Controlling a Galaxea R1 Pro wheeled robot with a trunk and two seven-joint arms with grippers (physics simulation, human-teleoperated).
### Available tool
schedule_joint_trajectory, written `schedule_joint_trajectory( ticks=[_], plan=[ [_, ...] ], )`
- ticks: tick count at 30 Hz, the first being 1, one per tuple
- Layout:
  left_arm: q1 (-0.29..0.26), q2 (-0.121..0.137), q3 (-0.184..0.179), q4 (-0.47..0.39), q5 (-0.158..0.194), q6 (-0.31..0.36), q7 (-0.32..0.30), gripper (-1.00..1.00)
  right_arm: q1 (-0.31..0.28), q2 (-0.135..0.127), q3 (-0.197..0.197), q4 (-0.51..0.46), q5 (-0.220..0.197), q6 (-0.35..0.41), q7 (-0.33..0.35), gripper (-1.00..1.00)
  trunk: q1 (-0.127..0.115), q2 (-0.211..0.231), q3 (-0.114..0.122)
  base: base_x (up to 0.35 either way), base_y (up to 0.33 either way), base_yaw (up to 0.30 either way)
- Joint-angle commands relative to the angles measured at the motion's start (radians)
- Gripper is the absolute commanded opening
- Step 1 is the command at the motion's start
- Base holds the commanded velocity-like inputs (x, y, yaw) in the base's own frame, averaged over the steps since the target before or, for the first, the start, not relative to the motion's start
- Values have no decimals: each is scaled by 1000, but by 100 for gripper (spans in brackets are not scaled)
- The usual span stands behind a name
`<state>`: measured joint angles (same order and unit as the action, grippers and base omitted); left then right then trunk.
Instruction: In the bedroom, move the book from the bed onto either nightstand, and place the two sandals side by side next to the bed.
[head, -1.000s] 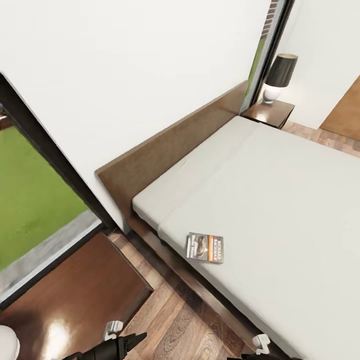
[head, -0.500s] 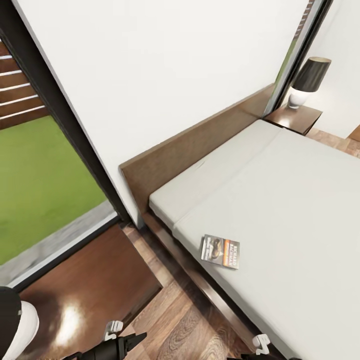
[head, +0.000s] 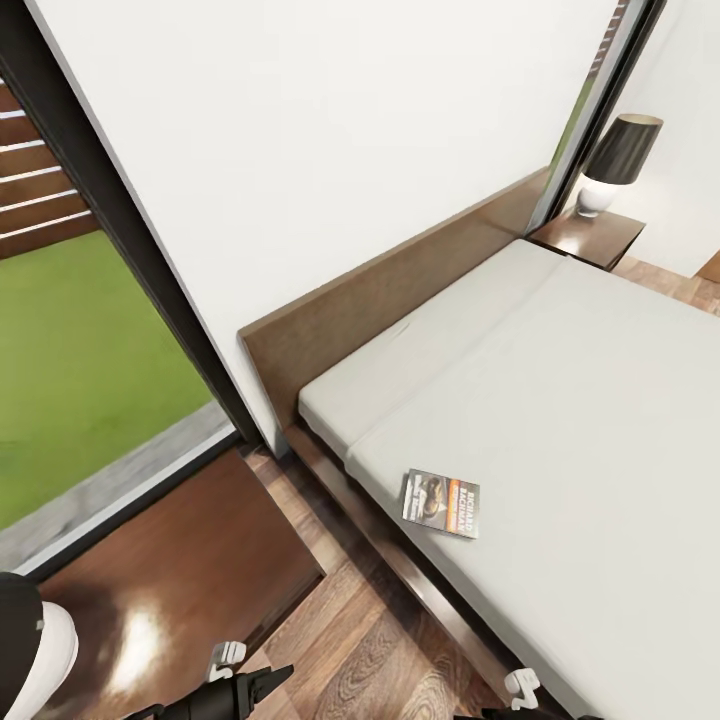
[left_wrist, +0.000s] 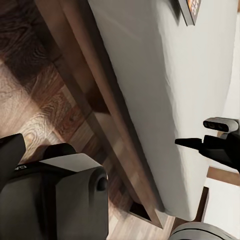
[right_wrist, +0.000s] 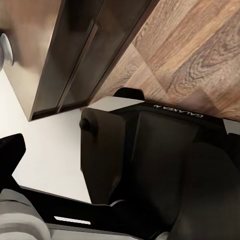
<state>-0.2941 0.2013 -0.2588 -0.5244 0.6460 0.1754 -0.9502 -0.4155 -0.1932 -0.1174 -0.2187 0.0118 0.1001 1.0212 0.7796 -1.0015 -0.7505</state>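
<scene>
Small thin paperback book (head: 440, 503), dark grey cover with orange band, is lying flat on the pale grey-white mattress of the low dark wooden bed (head: 600, 420), near its floor-side edge. Glossy dark brown nightstand (head: 150, 610) is standing just beside the headboard end, another one (head: 588, 236) with a black-shaded lamp (head: 615, 160) far side. Left gripper (head: 245, 685) and right gripper (head: 520, 700) are hanging low, gripping nothing; open or clenched, cannot tell.

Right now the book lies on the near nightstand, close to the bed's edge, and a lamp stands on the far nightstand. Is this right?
Not quite. The book lies on the bed, on the mattress near its edge, not on the near nightstand. The head view shows this. The rest holds: a lamp stands on the far nightstand.
</scene>
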Motion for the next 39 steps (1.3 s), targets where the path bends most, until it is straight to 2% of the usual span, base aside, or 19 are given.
schedule_joint_trajectory(
  ticks=[1, 17, 20, 21, 24, 26, 27, 29, 31, 33, 36, 37, 38, 39],
  plan=[
    [0, 1, -5, 0, 11, 10, -1, 100, 0, 1, -7, -1, 2, 10, 5, 100, 0, -1, -1, 0, 0, 0],
    [0, -5, -5, -1, 11, 10, -1, 100, 0, 14, -5, 2, 3, 10, 4, 100, 0, -1, -1, 0, 0, 0],
    [0, -5, -5, -1, 11, 10, -2, 100, 0, 40, -5, 3, -1, 10, 3, 100, 0, -1, -1, 0, 0, 0],
    [0, -5, -5, -1, 11, 10, -2, 100, 0, 64, -6, 2, -3, 10, 3, 100, 0, -1, -1, 0, 0, 0],
    [0, -5, -5, -2, 11, 10, -2, 100, 0, 102, -11, -1, -4, 10, 2, 100, 0, -1, -1, 0, 0, 0],
    [0, -5, -4, -2, 11, 10, -3, 100, 0, 154, -27, -8, -8, 10, -12, 100, 0, -1, -1, 0, 0, 0],
    [0, -5, -4, -2, 11, 10, -4, 100, 0, 196, -41, -28, -20, 10, -46, 100, 0, -1, -1, 0, 0, 0],
    [0, -5, -3, -2, 11, 10, -5, 100, -1, 219, -46, -59, -38, 10, -74, 100, 0, -1, -1, 0, 0, 0],
    [0, -5, -3, -2, 11, 10, -5, 100, -1, 233, -48, -84, -59, 10, -94, 100, 0, -1, -1, 0, 0, 0],
    [0, -5, -4, -2, 11, 10, -5, 100, -1, 250, -50, -143, -117, 10, -134, 100, 0, -1, -1, 0, 0, 0],
    [0, -5, -4, -2, 11, 10, -4, 100, -2, 257, -51, -193, -172, 10, -161, 100, 0, -1, -1, 0, 0, 0],
    [0, -5, -4, -2, 10, 10, -5, 100, -3, 261, -50, -243, -233, 10, -182, 100, 0, -1, -1, 0, 0, 0],
    [0, -5, -4, -2, 10, 10, -5, 100, -3, 262, -50, -275, -276, 10, -191, 100, 0, -1, -1, 0, 0, 0],
    [0, -5, -4, -3, 9, 10, -5, 100, -4, 263, -50, -290, -298, 10, -195, 100, 0, -1, -1, 0, 0, 0]
  ],
)
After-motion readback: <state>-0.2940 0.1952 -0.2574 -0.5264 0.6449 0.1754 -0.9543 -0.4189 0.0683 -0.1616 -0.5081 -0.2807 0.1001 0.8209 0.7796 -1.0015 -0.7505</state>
